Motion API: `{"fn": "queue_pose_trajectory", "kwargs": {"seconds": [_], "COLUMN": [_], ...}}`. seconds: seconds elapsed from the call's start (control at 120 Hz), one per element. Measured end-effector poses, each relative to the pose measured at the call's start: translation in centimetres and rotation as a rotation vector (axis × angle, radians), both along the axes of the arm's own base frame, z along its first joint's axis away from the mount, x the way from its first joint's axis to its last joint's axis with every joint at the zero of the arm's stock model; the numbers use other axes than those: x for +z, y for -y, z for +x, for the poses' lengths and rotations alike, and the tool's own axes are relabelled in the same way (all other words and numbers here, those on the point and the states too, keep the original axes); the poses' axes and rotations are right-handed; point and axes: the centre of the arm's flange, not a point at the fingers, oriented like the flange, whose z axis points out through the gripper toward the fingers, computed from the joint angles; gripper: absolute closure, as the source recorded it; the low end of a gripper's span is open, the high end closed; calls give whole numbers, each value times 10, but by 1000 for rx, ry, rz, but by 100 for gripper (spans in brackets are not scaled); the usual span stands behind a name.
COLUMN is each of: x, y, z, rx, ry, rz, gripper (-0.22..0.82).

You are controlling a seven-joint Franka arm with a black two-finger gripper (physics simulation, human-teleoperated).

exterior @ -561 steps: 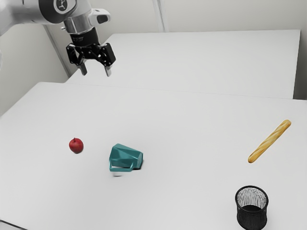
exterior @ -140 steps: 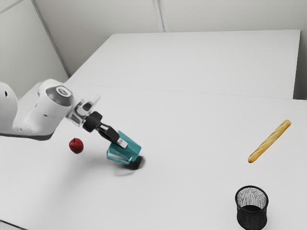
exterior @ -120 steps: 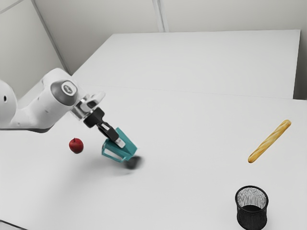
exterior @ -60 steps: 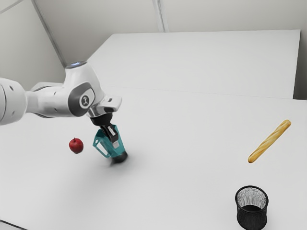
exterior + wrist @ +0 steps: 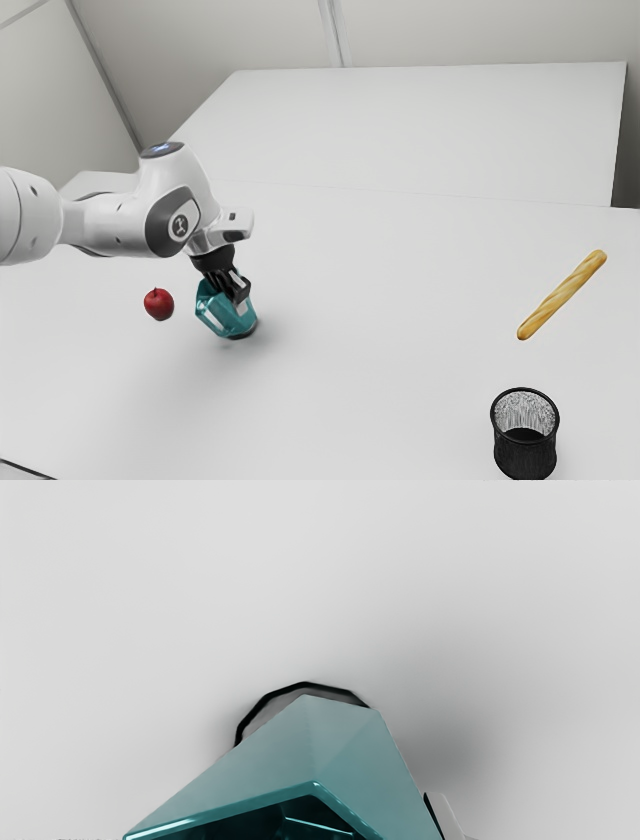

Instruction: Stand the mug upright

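The teal mug (image 5: 226,317) stands slightly tilted, its dark base low at or just above the table and its rim up by the hand; contact with the table cannot be told. My gripper (image 5: 233,293) reaches down onto it from above, shut on its sides. In the wrist view the mug (image 5: 320,750) shows its faceted side and part of its open mouth, with a dark-edged base beyond. One fingertip (image 5: 445,815) of the gripper lies against the mug's side there; the other is hidden by the mug.
A red apple (image 5: 159,304) sits close to the mug on the exterior view's left. Far to the exterior view's right are a baguette (image 5: 562,295) and a black mesh cup (image 5: 525,434) on the white table (image 5: 380,390).
From lying on its side, the mug has been gripped, carried toward the exterior view's left and swung closer to upright. Over the last half second the hand has lowered slightly and the mug has turned.
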Motion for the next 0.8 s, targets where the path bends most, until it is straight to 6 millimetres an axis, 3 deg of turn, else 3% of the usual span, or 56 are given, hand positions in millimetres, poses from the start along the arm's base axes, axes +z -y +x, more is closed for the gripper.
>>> {"fn": "queue_pose_trajectory", "kwargs": {"seconds": [0.333,0.675,0.8], "x": [-2,6,28], "y": [-5,-4,-1], "z": [1,1,0], "rx": [68,92,94], "ry": [-1,12,46], "rz": [2,10,25], "gripper": [69,41,30]}}
